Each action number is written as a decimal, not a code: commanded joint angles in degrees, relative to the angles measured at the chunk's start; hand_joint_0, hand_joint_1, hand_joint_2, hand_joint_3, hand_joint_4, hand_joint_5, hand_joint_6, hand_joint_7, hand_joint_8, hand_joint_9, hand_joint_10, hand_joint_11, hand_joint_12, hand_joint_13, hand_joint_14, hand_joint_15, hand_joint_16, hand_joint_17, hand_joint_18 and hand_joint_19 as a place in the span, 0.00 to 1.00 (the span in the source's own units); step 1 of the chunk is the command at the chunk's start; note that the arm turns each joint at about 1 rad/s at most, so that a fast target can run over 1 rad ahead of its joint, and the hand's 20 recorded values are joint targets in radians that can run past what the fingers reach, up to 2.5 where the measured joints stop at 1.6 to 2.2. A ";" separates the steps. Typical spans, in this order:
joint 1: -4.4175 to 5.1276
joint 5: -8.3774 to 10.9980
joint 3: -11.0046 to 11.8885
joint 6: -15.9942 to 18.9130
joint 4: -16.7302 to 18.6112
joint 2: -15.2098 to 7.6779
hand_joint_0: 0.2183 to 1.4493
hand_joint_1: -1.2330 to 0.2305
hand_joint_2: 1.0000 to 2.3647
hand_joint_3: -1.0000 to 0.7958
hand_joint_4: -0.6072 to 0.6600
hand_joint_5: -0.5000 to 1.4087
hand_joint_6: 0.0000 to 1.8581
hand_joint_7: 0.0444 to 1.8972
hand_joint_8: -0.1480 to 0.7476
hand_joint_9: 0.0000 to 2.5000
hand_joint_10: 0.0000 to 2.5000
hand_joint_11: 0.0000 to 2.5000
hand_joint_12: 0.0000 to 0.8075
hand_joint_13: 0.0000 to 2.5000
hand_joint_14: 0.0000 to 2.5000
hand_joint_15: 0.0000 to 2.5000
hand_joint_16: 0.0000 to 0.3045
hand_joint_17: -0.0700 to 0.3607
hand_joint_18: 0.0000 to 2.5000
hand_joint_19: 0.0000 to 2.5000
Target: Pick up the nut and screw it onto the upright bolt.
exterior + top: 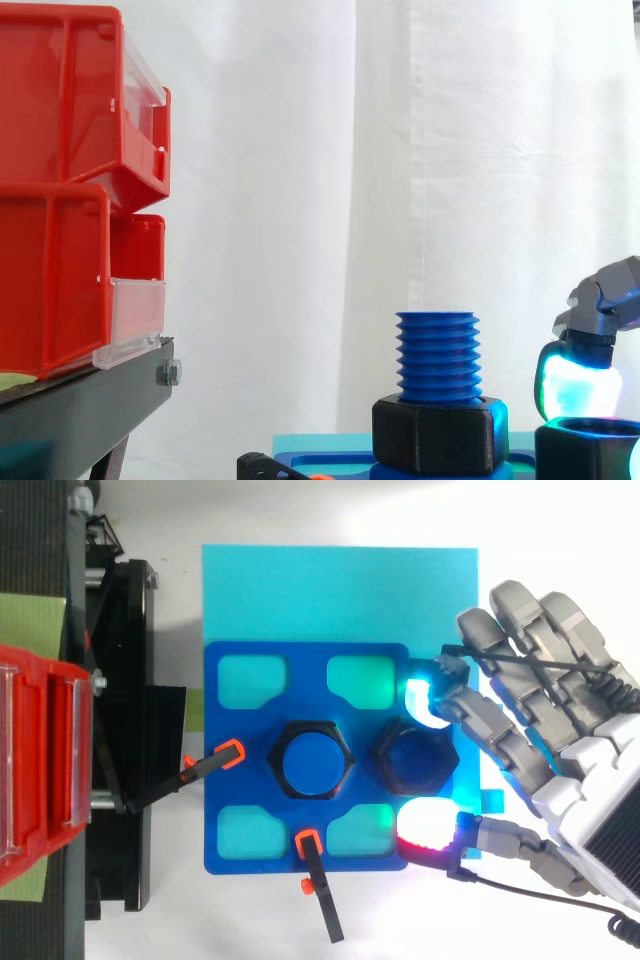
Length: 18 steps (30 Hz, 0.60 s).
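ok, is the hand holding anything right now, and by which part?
Cannot tell. The hand is at the black nut, which sits on the blue plate beside the bolt, but a grip on its sides is not clear.

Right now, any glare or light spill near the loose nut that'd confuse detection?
Top view: pads of the hand throw white-cyan and red glow onto the blue plate beside the loose nut, itself dark, no glare. Side view: one pad glows bright just above that nut; curtain evenly lit, no hard shadow on the bolt.
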 commanded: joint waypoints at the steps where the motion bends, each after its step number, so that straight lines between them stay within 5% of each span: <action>1: -0.02 -0.07 0.00 0.01 -0.05 0.00 0.24 0.36 0.00 0.28 0.62 0.15 0.27 0.61 0.51 0.13 0.00 0.00 0.48 0.08 0.00 0.00 0.20 0.47 0.07 0.00; 13: -0.02 -1.56 0.35 0.10 -0.05 0.09 0.24 0.37 0.00 0.28 0.62 0.16 0.27 0.67 0.51 0.14 0.00 0.00 0.47 0.09 0.00 0.00 0.19 0.47 0.09 0.00; 18: -0.63 -2.62 1.67 0.63 -3.48 1.14 0.24 0.37 0.00 0.28 0.63 0.16 0.27 0.67 0.51 0.14 0.00 0.00 0.47 0.09 0.00 0.00 0.19 0.47 0.09 0.00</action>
